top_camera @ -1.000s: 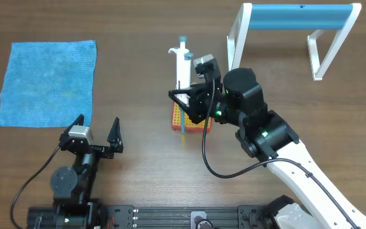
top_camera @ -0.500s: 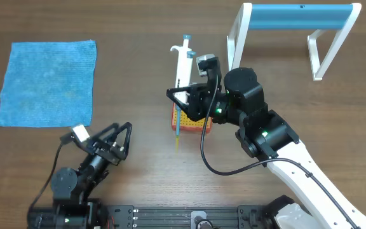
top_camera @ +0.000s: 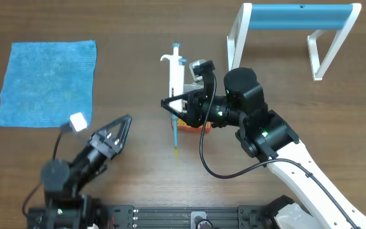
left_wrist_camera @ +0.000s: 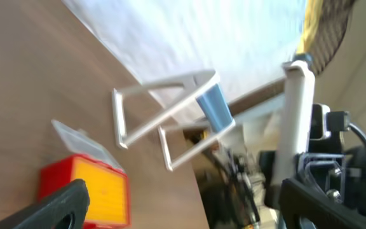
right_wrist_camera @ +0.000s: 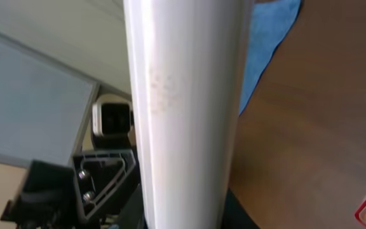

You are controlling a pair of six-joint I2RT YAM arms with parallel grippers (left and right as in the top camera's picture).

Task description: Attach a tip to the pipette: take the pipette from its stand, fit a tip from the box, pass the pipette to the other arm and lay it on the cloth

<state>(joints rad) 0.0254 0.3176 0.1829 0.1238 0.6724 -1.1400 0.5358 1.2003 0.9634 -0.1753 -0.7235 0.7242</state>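
The right claw (top_camera: 182, 105) is closed around the white plastic pipette with the blue top (top_camera: 177, 73). It holds the pipette lifted over the brown wooden worktop (top_camera: 145, 184), just beside the red and yellow tip box (top_camera: 184, 122). The pipette is out of the white stand with the blue bar (top_camera: 297, 14). At its lower end I see a thin pale tip (top_camera: 176, 151), so I judge that the taking and the fitting are done. What is left is the handover to the left arm and the laying on the blue cloth (top_camera: 46, 83).

The left claw (top_camera: 121, 130) is spread wide and holds nothing. It points toward the pipette, near it but apart from it. In its own wrist view the pipette body (left_wrist_camera: 297, 127) stands closer to one finger than to the other, so I think some centring is needed before closing.

For room, the tight place is at the tip box, which sits partly under the right claw, with the hanging tip close to its edge. The cloth lies well apart from the box and the stand, on the left arm's side, so I judge that the carry there has open space.
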